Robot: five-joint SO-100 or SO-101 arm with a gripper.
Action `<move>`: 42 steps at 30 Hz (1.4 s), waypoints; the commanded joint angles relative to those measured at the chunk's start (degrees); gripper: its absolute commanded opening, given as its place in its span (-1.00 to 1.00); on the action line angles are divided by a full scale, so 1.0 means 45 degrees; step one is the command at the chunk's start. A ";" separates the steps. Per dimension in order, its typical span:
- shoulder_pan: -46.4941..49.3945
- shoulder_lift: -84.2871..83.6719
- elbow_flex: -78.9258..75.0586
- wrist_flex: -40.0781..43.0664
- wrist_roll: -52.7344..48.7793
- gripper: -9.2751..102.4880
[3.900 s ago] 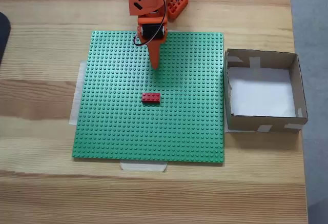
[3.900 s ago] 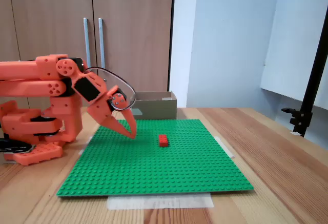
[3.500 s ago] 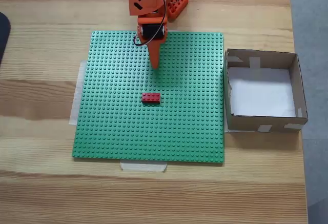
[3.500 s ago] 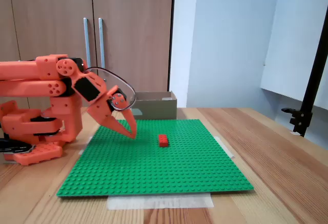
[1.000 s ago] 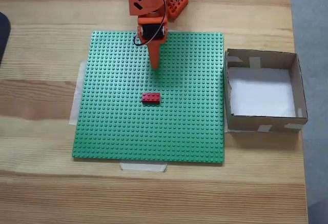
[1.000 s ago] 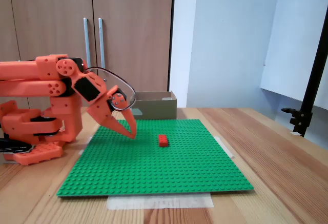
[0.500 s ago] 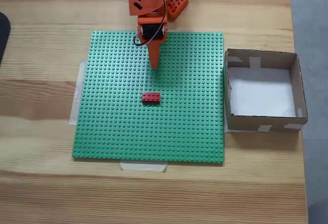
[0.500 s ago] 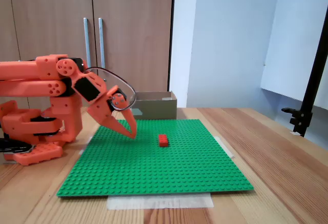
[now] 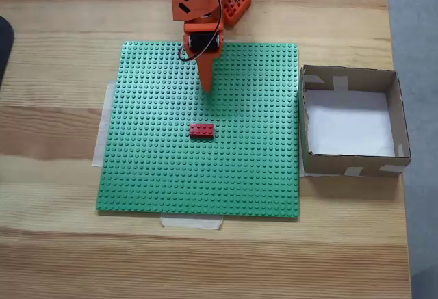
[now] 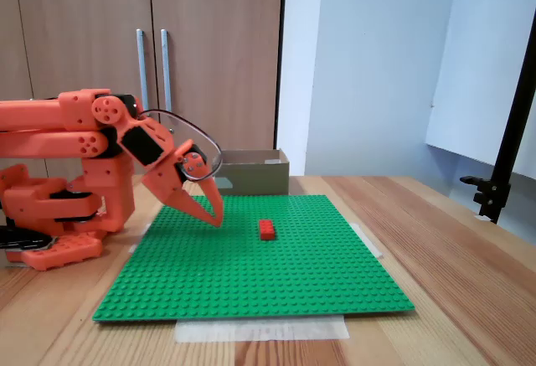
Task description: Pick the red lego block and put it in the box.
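The red lego block lies flat near the middle of the green baseplate, also seen low on the plate from the side. The orange arm's gripper points down at the plate a short way behind the block, its fingers shut with nothing between them; from the side its tip hangs just above the studs, left of the block. The box, brown cardboard with a white bottom, stands beside the plate's right edge, and shows at the far end of the table in the side-on view.
The arm's base stands at the far edge of the wooden table. Pale tape holds the plate down. A black stand rises at the right of the side-on view. Cupboard doors sit behind the arm.
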 commanded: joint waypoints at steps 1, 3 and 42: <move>0.0156 0.0000 0.0156 0.0000 0.0176 -0.85; 0.0176 -0.0156 -0.0039 0.0078 0.0039 -0.85; 0.0605 -1.3672 -1.4492 0.3965 0.0723 -0.85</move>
